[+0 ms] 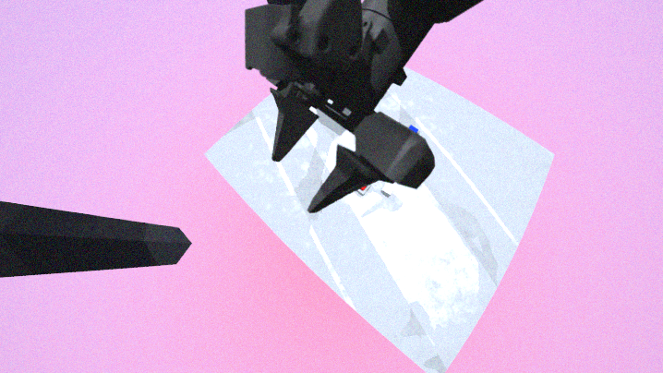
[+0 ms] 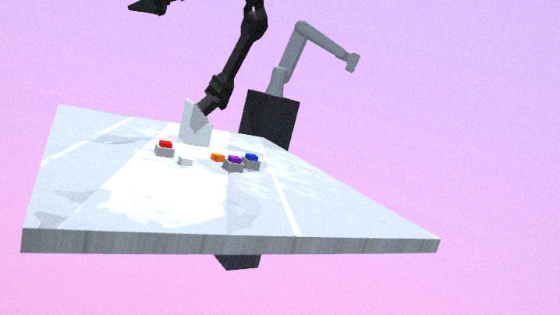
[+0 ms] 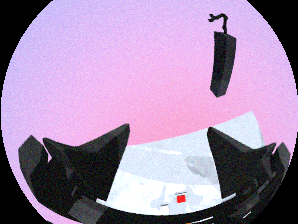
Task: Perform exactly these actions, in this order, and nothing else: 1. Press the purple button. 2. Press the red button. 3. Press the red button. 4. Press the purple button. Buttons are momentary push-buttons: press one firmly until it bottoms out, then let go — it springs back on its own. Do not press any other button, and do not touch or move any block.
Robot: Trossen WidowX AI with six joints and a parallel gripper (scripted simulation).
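Observation:
The purple button [image 2: 235, 159] sits on a grey base a little left of centre in the exterior view; the arm hides it in the top view. The red button [image 1: 363, 187] [image 2: 164, 143] [image 3: 181, 199] sits on its own grey base further left in the exterior view, and shows low between the fingers in the wrist view. Both buttons stand up from their bases. My gripper [image 1: 295, 186] [image 3: 171, 130] is open and empty, high above the table and touching no button. Only part of it shows at the top left edge of the exterior view.
A blue button [image 1: 413, 129] [image 2: 251, 157] stands just behind the purple one. An orange block [image 2: 217, 157] is left of the purple button, and a white block [image 2: 185, 161] is near the red one. A pale upright stand [image 2: 196, 132] is at my arm's base. A grey arm [image 2: 292, 52] stands behind the table.

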